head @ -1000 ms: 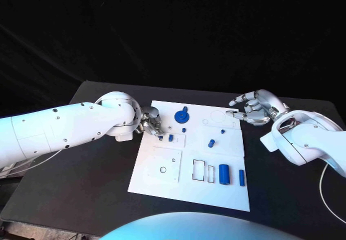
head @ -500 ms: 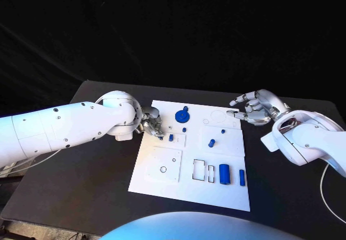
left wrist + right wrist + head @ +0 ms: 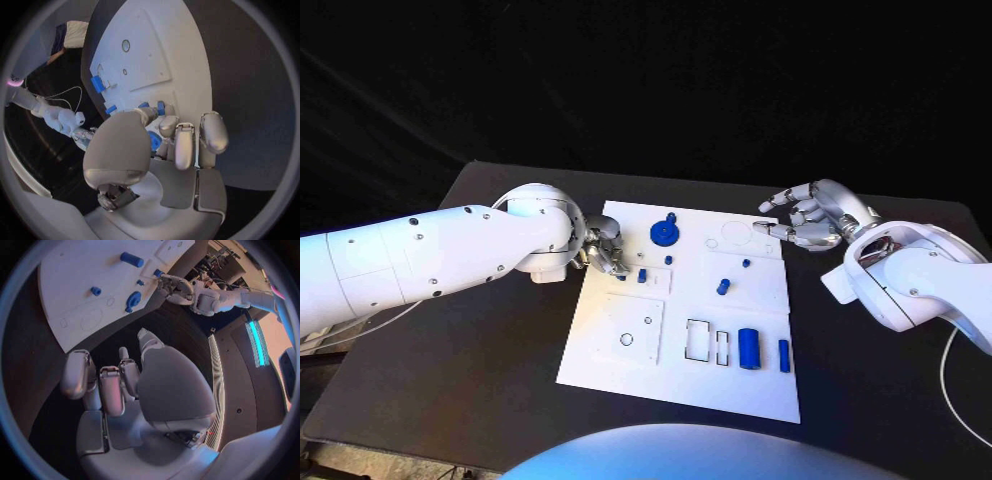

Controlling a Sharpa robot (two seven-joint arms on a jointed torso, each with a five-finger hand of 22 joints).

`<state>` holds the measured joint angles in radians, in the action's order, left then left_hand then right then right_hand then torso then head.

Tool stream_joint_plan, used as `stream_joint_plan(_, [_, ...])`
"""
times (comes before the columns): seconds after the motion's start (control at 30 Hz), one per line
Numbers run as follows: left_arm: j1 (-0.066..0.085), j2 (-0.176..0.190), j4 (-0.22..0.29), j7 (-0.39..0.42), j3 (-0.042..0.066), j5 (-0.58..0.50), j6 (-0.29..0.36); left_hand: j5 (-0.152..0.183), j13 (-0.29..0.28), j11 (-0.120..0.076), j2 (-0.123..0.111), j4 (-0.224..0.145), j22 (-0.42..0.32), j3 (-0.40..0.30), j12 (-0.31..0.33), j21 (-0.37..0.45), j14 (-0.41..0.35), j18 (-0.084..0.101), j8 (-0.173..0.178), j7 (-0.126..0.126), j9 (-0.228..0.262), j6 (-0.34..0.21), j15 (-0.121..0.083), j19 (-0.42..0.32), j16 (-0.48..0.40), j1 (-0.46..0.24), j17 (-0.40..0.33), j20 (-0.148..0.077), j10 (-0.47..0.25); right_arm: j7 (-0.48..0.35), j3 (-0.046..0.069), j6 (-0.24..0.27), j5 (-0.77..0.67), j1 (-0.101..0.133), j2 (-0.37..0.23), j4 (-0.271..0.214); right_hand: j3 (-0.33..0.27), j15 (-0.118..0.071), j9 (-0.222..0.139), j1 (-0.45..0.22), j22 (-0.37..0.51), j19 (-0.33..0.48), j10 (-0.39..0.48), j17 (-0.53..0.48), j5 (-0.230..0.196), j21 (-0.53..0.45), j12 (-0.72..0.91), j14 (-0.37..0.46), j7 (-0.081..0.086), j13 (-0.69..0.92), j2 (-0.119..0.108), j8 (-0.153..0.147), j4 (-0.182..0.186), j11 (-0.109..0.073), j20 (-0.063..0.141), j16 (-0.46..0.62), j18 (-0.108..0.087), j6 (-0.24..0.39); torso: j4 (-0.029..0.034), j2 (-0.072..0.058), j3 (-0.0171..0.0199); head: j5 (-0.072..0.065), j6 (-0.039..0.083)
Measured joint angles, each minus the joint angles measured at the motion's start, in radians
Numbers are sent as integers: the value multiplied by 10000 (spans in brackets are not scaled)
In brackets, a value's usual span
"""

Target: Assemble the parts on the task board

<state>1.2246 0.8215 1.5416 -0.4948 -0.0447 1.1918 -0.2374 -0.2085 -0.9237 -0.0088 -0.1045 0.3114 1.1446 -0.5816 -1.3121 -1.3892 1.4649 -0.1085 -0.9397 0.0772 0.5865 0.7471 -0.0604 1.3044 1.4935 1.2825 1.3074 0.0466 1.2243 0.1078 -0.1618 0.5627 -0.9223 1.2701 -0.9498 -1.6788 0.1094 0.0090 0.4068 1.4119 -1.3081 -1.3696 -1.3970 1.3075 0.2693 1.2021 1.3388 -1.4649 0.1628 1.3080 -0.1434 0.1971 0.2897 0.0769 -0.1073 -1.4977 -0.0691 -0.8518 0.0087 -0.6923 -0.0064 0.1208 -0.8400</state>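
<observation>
The left hand (image 3: 603,248) sits over the left edge of the task board (image 3: 632,355), fingers curled round a small blue part (image 3: 154,140); whether the hold is firm cannot be told, since the fingers hide most of it. Risk: a loose hold would let the part tip or drop beside the small blue pieces (image 3: 642,275) lying just by the fingertips, knocking them askew. The right hand (image 3: 808,218) hangs off the board's far right corner, fingers half curled, holding nothing.
</observation>
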Motion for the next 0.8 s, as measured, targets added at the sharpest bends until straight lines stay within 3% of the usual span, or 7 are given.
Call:
stream_joint_plan(0.67, [1,-55,-48,-26,6,-17,-52,2,-47,-40,-93,-33,-1,-155,-45,0,0,0,0,14,267,20,0,0,0,-93,0,0,40,15,0,23,-17,-5,0,0,28,0,-10,-80,2,0,0,-1,0,0,0,0,0,-2,0,43,28,0,0,0,1,0,-1,0,2,-26,2])
stream_joint_plan(0.7, [1,-57,-51,-28,6,-20,-53,2,-47,-57,-175,4,-1,-193,-46,0,0,-1,-34,13,267,22,0,0,0,-175,0,0,58,14,0,27,-17,-5,-2,-1,28,0,-9,-80,2,0,0,-1,0,0,0,0,0,-3,0,43,28,0,0,0,0,0,-1,0,2,-29,2])
stream_joint_plan(0.73, [1,-60,-55,-28,6,-24,-54,17,-47,-58,-273,-302,-1,-565,-46,0,0,0,-50,11,265,26,0,0,0,-274,0,0,59,13,0,30,-18,-5,-3,-2,28,0,-9,-80,2,0,0,-1,0,0,0,0,0,-3,0,43,28,0,0,0,1,0,-1,0,3,-29,2])
stream_joint_plan(0.8, [1,-74,-64,-31,6,-32,-55,23,-47,-58,-338,-306,-1,-608,-46,0,0,0,-79,0,266,41,0,0,0,-439,0,0,59,11,0,39,-19,-5,-5,-3,28,0,-9,-80,3,0,0,-2,0,0,0,0,0,-3,0,43,28,0,0,0,1,0,-1,-1,5,-31,2])
